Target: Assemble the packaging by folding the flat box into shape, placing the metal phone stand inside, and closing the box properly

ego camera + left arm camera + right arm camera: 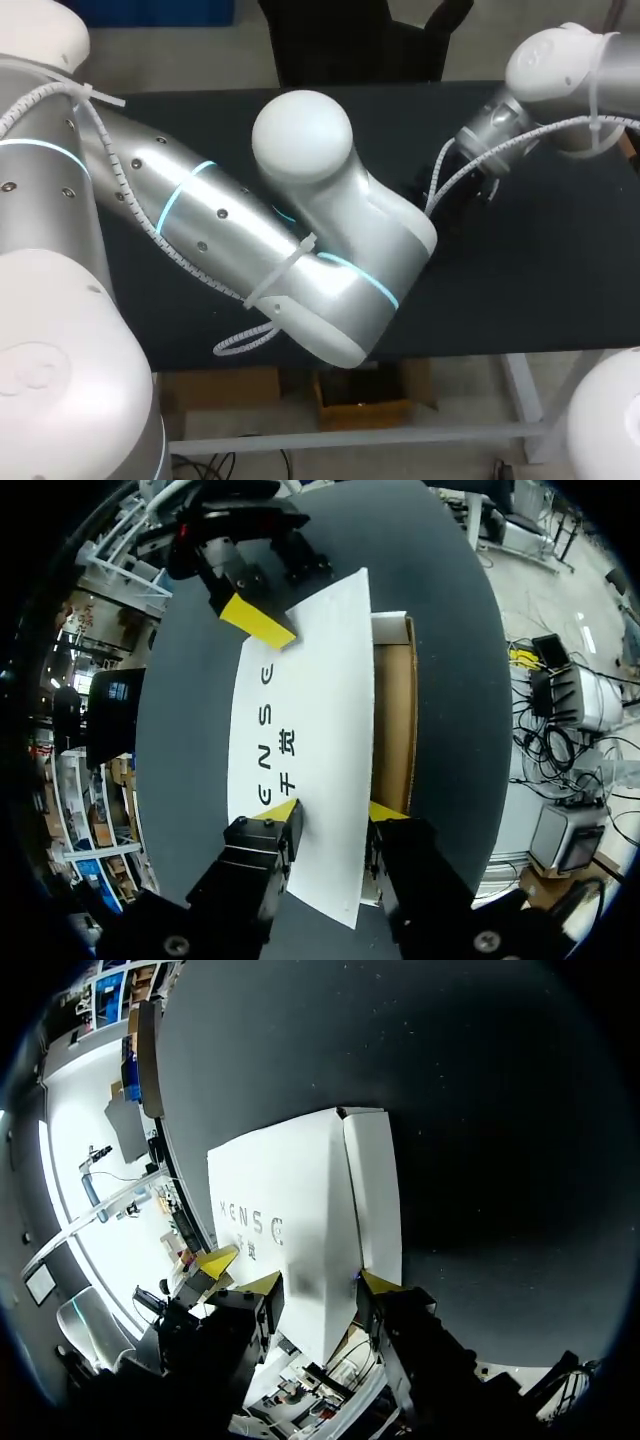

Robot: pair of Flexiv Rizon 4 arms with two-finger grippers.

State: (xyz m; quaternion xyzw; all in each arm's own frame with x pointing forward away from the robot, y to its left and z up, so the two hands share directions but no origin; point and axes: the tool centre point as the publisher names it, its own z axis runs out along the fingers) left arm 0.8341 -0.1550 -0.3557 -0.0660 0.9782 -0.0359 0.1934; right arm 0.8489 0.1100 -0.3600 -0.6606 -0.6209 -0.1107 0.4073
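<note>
The box lies with its long axis running from the left gripper straight ahead to the right gripper, so one short end points at each wrist. In the head view it is hidden. The left arm enters from the left edge and fills the middle of the frame, covering the spot. The right arm comes in from the upper right corner and bends toward the centre.

The table is a dark, matt surface, and the box rests on it.

The box's broad face is white, with a row of grey letters along its length. Beside that face, in the left wrist view, a strip of brown cardboard shows. In the right wrist view a narrow white side panel joins the broad face along a fold.

The near end of the white face reaches in at the left gripper; I cannot tell whether that gripper grips it. The right gripper holds the other end at a middling width, with the white panel touching both fingers. In the left wrist view one of its yellow fingertips lies on the far corner.
</note>
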